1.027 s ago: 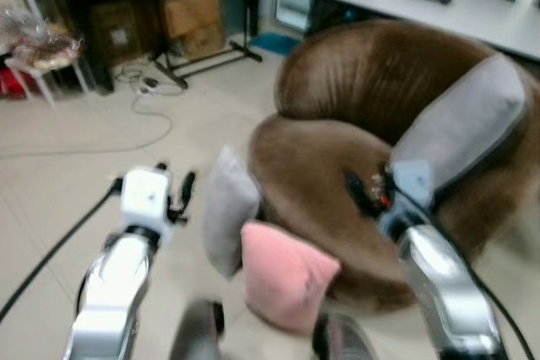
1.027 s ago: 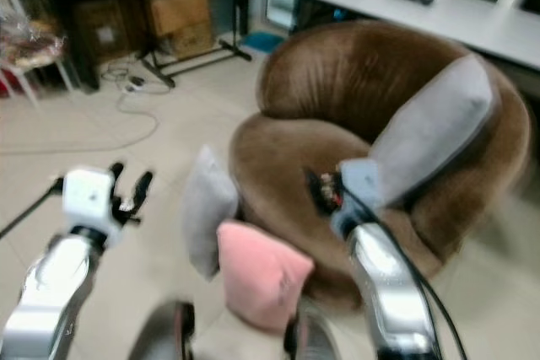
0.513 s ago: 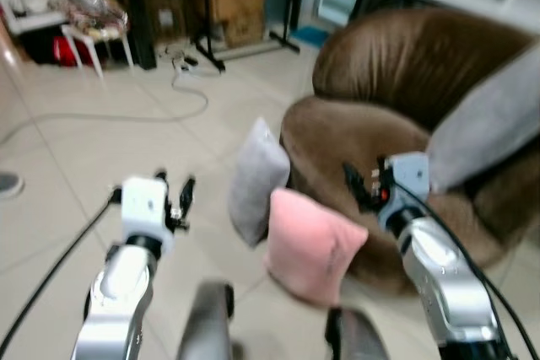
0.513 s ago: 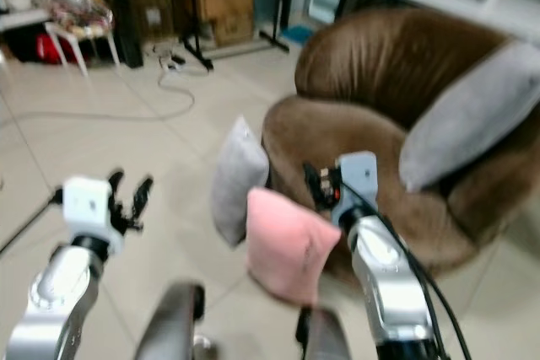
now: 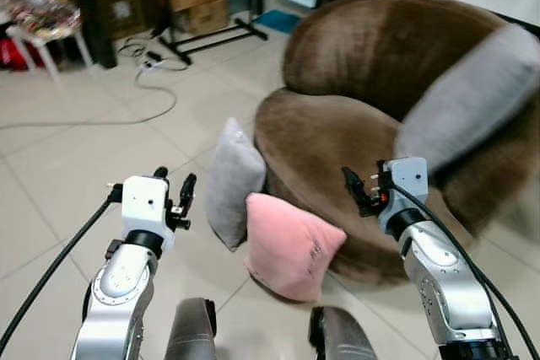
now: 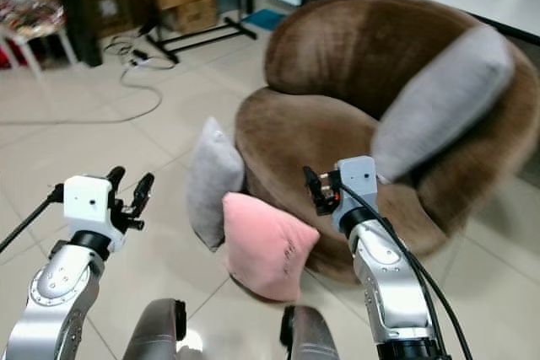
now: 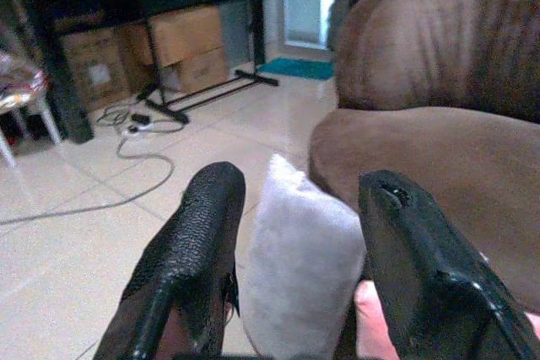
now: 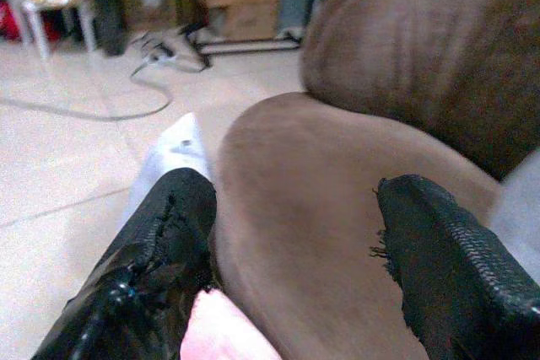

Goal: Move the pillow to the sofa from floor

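Now view steadier, you've closed in on sofa (image 5: 380,90). Pink pillow (image 5: 289,244) and grey pillow (image 5: 234,181) lean on floor against sofa front. Left gripper (image 5: 175,190) and right gripper (image 5: 354,191) both released, empty; grasp not begun.

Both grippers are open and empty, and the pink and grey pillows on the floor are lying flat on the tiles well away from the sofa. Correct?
Not quite. The pink pillow and grey pillow stand propped against the sofa base, as the left eye view shows. Left gripper and right gripper are open and empty.
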